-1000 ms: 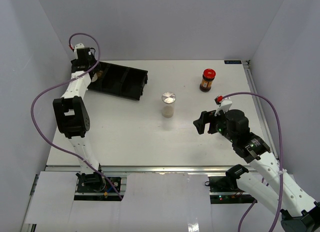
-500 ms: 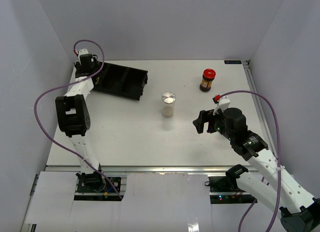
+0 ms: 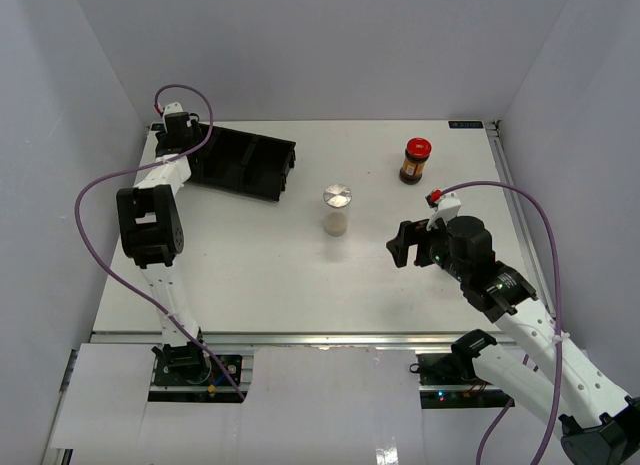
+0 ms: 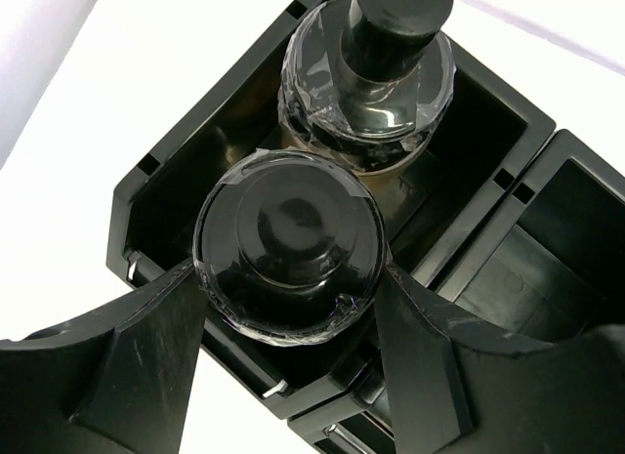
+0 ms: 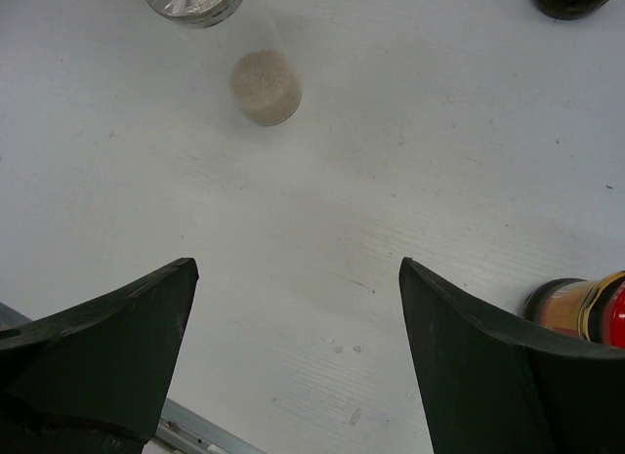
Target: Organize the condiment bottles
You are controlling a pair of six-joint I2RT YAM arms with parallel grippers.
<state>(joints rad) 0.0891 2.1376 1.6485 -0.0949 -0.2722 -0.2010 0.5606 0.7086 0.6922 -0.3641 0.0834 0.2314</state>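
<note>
The left gripper (image 4: 288, 278) is at the far left end of the black plastic tray (image 4: 186, 142), its two matte black fingers (image 4: 137, 366) flanking a round bottle with a flat glossy black cap (image 4: 288, 241). The bottle fills the gap between them. Whether the fingers press on it or only stand beside it cannot be told. Just behind it, in what looks like the same square compartment, stands a shaker with a tall black knob top (image 4: 391, 54). Both wear crinkled clear film.

The right gripper (image 5: 295, 268) hovers over the white table (image 3: 250, 275) with its fingers spread wide and nothing between them. A clear jar with a flat silver lid (image 3: 337, 207) stands upright mid-table, with pale tan grains in its base. A dark-brown jar with a red lid (image 3: 416, 160) stands near the far right. A second red-lidded jar (image 5: 584, 303) sits just beside the right arm, mostly hidden by it in the top view.
</note>
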